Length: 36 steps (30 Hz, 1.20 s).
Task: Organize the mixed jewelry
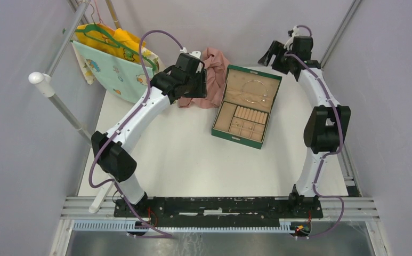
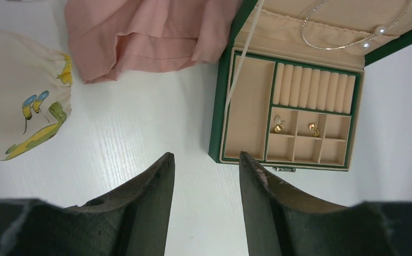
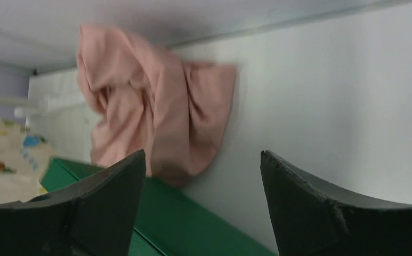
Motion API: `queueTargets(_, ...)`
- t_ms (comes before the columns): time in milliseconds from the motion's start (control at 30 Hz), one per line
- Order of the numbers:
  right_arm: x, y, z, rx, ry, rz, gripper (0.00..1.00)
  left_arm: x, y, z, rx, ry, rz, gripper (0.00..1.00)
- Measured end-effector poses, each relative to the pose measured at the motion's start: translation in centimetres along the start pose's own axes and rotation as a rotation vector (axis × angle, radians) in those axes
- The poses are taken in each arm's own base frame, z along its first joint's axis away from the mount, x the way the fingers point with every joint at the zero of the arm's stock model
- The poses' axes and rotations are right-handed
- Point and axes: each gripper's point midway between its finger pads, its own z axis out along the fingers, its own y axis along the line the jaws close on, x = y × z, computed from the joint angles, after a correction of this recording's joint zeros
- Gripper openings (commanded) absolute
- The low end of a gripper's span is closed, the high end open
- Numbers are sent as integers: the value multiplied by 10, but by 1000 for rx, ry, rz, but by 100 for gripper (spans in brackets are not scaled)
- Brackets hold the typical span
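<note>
Matt velvety tan tray (image 2: 249,106); shiny silvery wire loop (image 2: 334,48); soft pink cloth (image 2: 139,32).

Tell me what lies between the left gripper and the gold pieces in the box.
Left wrist view: bare white table, then the near rim of the green box and empty compartments before the gold pieces.

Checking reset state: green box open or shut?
Open. The box lid lies back, tray compartments exposed, wire loop resting on the lid lining.

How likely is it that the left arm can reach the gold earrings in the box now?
Probably yes: the box is open, the earrings lie uncovered in small compartments, and the open left gripper hovers nearby.
</note>
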Motion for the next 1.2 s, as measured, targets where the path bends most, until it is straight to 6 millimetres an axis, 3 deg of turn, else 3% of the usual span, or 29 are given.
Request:
queueTargets(100, 51, -7, 3, -40, 132, 38, 84, -1, 1, 0, -1, -2, -1, 54)
queueTargets(167, 56, 1, -4, -100, 134, 31, 84, 0, 0, 0, 1, -1, 0, 55)
queueTargets(333, 77, 30, -46, -219, 185, 20, 85, -3, -2, -1, 6, -8, 1, 55)
queueTargets(467, 103, 55, -77, -310, 241, 0, 85, -13, -6, -4, 15, -32, -3, 55)
queueTargets(767, 166, 94, -120, -407, 363, -62, 84, -35, -7, -14, 34, -84, -20, 56)
queueTargets(967, 182, 73, -136, -295, 379, -95, 84, -23, -22, -6, 133, -42, -21, 55)
queueTargets(1200, 177, 41, -150, -66, 318, -175, 82, 38, -44, 29, 220, 136, 5, 53)
